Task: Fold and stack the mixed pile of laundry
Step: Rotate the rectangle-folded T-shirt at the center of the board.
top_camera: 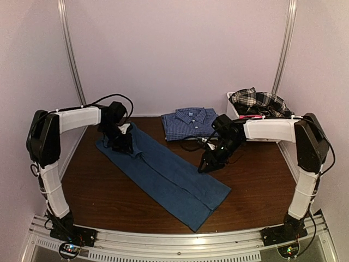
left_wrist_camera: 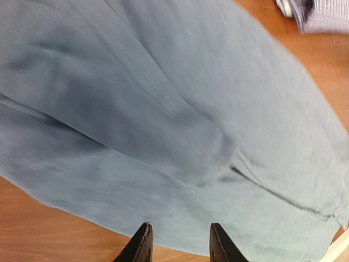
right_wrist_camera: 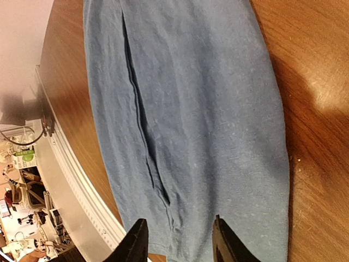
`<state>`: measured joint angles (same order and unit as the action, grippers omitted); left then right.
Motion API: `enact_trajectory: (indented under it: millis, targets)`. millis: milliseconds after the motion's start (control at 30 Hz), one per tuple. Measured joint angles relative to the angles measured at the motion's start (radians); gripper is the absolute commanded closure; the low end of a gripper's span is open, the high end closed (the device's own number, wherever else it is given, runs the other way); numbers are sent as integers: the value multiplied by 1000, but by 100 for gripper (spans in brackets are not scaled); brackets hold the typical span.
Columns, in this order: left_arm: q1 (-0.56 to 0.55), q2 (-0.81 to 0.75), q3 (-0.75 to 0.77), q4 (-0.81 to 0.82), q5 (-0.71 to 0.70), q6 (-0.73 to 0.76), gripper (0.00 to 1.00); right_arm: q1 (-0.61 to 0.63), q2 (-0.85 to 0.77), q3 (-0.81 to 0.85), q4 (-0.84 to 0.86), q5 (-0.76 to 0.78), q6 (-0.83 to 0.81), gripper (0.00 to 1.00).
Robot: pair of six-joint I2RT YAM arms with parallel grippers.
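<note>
- T-shirt lies flat on the table, slanting from far left to near centre-right;
- folded shirt sits behind it, at the table's back centre;
- bin stands in the far right corner, right of the folded shirt; a heap of garments lies in it;
- left gripper is over the T-shirt's far left end;
- right gripper is by the T-shirt's right edge, before the folded shirt.

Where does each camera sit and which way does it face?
Top external: above and behind, looking down at the table, T-shirt and folded shirt; left arm and right arm show.
Left wrist: on the left arm, looking down at the T-shirt; its fingertips show.
Right wrist: on the right arm, looking along the T-shirt toward its far left end; its fingertips show.
Shared: all see the T-shirt.
</note>
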<state>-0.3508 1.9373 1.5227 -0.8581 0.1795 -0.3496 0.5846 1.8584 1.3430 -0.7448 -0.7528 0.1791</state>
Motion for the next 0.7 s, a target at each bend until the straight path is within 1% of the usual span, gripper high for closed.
enact_trajectory:
  millis: [100,167,333,433,533,600,700]
  targets:
    - [-43,8,-72,37,25,-25,63,11,39,-9,-1,13,-16,65]
    - [-48,29,-94,57,34,-40,63,18,70,-20,1,19,-21,67]
    - [-29,120,-50,69,1,-54,65,51,135,-45,2,22,-26,68]
    - [-5,187,37,44,-19,-49,65,95,146,-46,16,-2,-16,68]
    - [33,264,158,13,-28,-35,65,152,171,-28,42,-39,13,68]
    - [61,319,248,-9,-29,-21,65,196,214,23,61,-75,42,67]
    - [107,424,426,-45,-29,12,65,249,314,165,72,-120,80,66]
